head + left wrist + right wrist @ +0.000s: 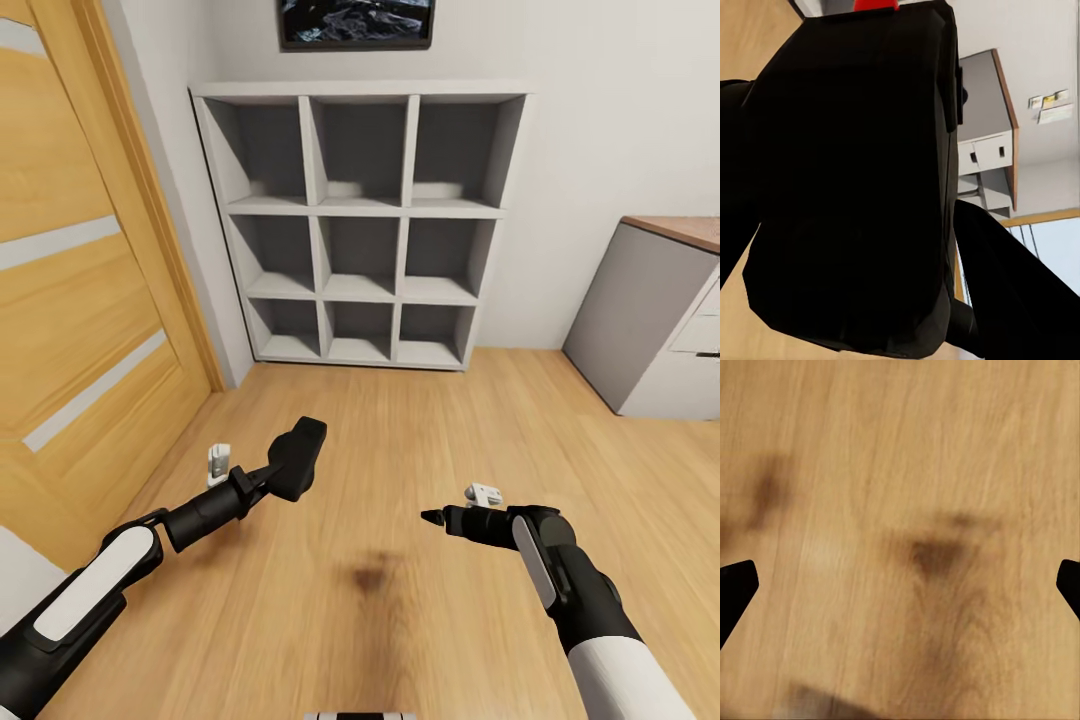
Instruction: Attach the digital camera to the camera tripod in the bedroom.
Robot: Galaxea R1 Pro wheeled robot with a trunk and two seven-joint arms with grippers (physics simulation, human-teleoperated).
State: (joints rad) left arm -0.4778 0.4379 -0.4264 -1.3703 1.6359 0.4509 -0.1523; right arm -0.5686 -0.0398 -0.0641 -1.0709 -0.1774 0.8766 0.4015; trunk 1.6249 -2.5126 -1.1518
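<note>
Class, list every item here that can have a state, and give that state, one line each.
digital camera: held off the floor in the left gripper.
left gripper: shut on the camera.
right gripper: open, empty, above the floor.
cube shelf: compartments empty.
door: shut.

In the left wrist view, most of the room is being blocked by the digital camera (855, 180), whose red button (876, 4) is being cut by the picture's edge. The left gripper (283, 462) is being hidden behind the camera in the head view, so its jaws' contact is not being shown. The desk (655, 330) is being cropped at the head view's right edge, and a dark framed picture (357, 22) at its top. The right gripper (900, 585) is being shown as fingertips (733, 592) only, clipped at both sides. The floor (900, 495) is being rendered blurred.
</note>
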